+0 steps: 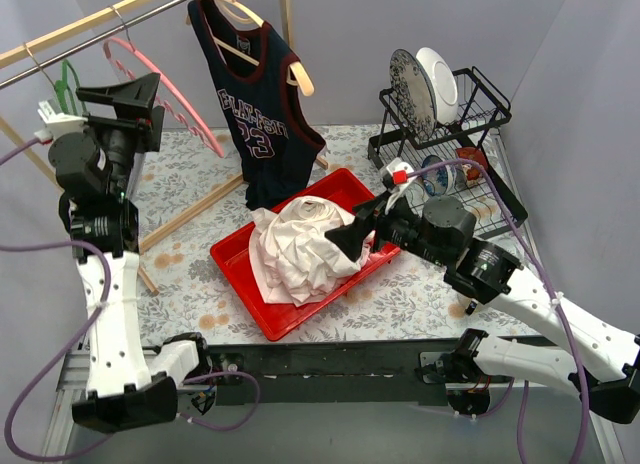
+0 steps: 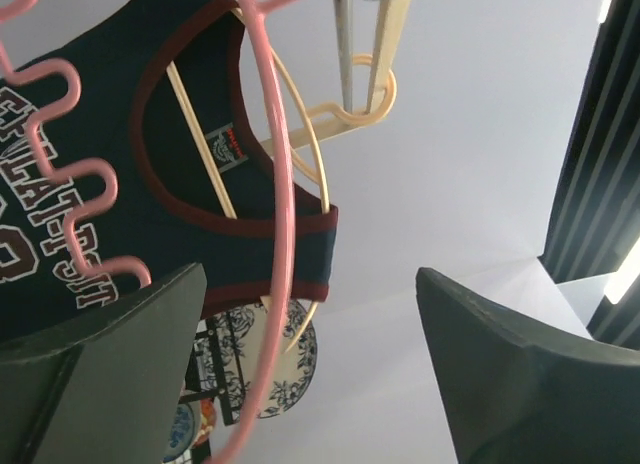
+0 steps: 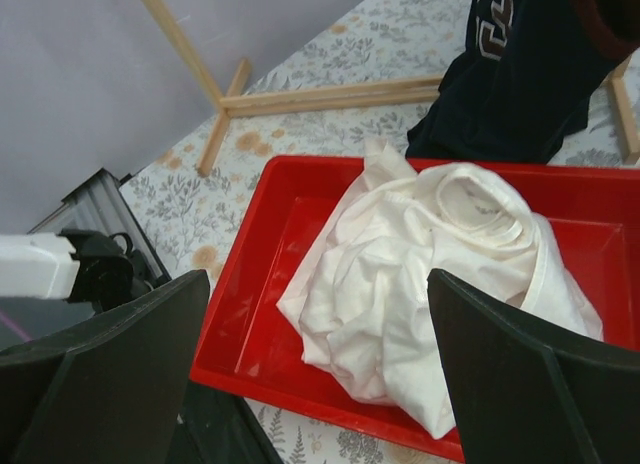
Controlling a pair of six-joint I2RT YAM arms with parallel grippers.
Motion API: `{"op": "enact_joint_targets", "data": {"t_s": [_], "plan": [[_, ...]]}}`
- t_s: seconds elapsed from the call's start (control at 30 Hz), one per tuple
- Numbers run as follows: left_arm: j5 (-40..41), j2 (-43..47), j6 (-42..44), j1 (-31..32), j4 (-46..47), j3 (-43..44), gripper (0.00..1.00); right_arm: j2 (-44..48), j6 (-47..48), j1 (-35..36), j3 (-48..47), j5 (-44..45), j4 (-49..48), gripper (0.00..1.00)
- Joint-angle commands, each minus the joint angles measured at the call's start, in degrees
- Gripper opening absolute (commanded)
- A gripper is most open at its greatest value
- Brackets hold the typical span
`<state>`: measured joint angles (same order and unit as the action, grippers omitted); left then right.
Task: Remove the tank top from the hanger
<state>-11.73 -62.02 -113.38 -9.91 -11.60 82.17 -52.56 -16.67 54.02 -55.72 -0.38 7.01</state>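
Observation:
A white tank top point(image 1: 300, 244) point(image 3: 430, 254) lies crumpled in the red tray point(image 1: 240, 279) point(image 3: 240, 274). My right gripper point(image 1: 345, 239) point(image 3: 320, 364) hovers well above it, open, with nothing between its fingers. A bare pink hanger point(image 1: 190, 111) point(image 2: 275, 234) hangs from the rail point(image 1: 90, 34). My left gripper point(image 1: 140, 99) point(image 2: 310, 384) is raised beside it and open; in the left wrist view the pink wire crosses the gap close to the left finger, untouched. A navy sleeveless jersey point(image 1: 255, 114) point(image 2: 100, 184) point(image 3: 530, 74) hangs on a cream hanger point(image 1: 245, 19) point(image 2: 340, 114).
A black dish rack point(image 1: 470, 114) with plates stands at the back right. A green hanger point(image 1: 68, 84) hangs on the rail at the left. The clothes rack's wooden base bars point(image 1: 190, 214) point(image 3: 330, 94) lie on the floral tablecloth behind the tray.

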Motion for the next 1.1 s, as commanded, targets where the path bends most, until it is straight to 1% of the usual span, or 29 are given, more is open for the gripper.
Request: {"op": "enact_joint_targets", "data": {"t_s": [0.0, 0.03, 0.1, 0.17, 0.23, 0.27, 0.3, 0.33, 0.37, 0.43, 0.5, 0.53, 0.57, 0.6, 0.63, 0.73, 0.83, 0.87, 0.9, 1.07], "plan": [[4.42, 8.84, 7.36, 1.38, -3.69, -2.63, 0.94, -2.45, 2.25, 0.03, -9.38, 4.51, -1.03, 0.99], [5.13, 9.54, 8.34, 2.43, -5.44, -2.11, 0.98, -2.9, 2.51, 0.03, -10.19, 4.51, -1.55, 0.99], [6.1, 11.65, 11.67, 3.93, -6.16, -2.01, 0.98, -4.3, 3.04, 0.03, -11.85, 4.78, -2.96, 0.99], [6.28, 13.58, 13.35, 6.13, -6.6, -2.28, 0.98, -6.93, 4.96, 0.03, -15.45, 5.56, -3.92, 0.98], [5.93, 13.94, 17.3, 7.8, -8.44, -0.97, 0.98, -9.4, 7.51, -0.05, -20.55, 7.84, -4.89, 0.98], [4.97, 13.59, 18.8, 8.06, -10.01, -0.44, 0.98, -12.54, 10.4, -0.49, -22.3, 8.11, -5.16, 0.99], [2.26, 13.16, 21.6, 8.5, -10.98, 0.18, 0.98, -14.31, 11.56, -0.93, -24.5, 8.12, -5.07, 0.99], [0.32, 12.72, 22.58, 8.59, -12.21, 0.88, 0.98, -16.07, 12.0, -1.46, -28.7, 7.59, -4.72, 0.98], [-1.53, 11.84, 23.46, 8.59, -13.35, 1.76, 0.98, -19.39, 12.44, -2.5, -31.17, 6.89, -3.59, 0.98], [-6.44, 11.74, 26.0, 8.77, -15.03, 1.59, 0.98, -22.14, 14.02, -3.48, -36.0, 5.84, -2.79, 0.99], [-7.17, 13.4, 27.85, 9.03, -15.04, -0.08, 0.98, -25.22, 14.73, -5.93, -38.05, 5.49, -2.87, 0.98], [-7.34, 13.85, 30.04, 9.12, -15.3, -0.34, 0.98, -26.19, 14.65, -8.12, -40.49, 4.96, -2.7, 0.99], [-7.69, 14.38, 31.02, 9.12, -15.56, -1.04, 0.98, -28.37, 14.47, -9.27, -41.47, 4.08, -2.61, 0.99], [-8.22, 15.25, 32.07, 10.86, -15.48, -1.4, 0.98, -29.35, 14.29, -10.5, -42.61, 1.55, -2.7, 0.99], [-9.88, 15.44, 34.69, 11.14, -15.3, -1.66, 0.98, -30.32, 14.21, -11.64, -43.5, 0.83, -2.87, 0.98], [-13.48, 15.0, 38.05, 11.76, -15.3, -2.71, 0.98, -34.1, 12.81, -15.95, -47.62, -6.01, -2.79, 0.99], [-20.25, 12.99, 40.08, 11.76, -15.21, -4.03, 0.98, -38.4, 10.7, -20.08, -53.07, -11.19, -1.91, 0.98], [-24.36, 12.37, 40.6, 11.76, -15.04, -4.21, 0.98, -40.41, 10.52, -20.44, -54.13, -12.26, -1.91, 0.99], [-25.7, 11.93, 40.78, 11.76, -15.04, -4.47, 0.98, -41.48, 10.51, -20.71, -56.23, -13.06, -1.99, 0.99], [-28.96, 13.15, 42.98, 11.76, -14.6, -5.71, 0.98, -47.97, 10.52, -20.88, -62.21, -15.26, -2.79, 0.98]]}}
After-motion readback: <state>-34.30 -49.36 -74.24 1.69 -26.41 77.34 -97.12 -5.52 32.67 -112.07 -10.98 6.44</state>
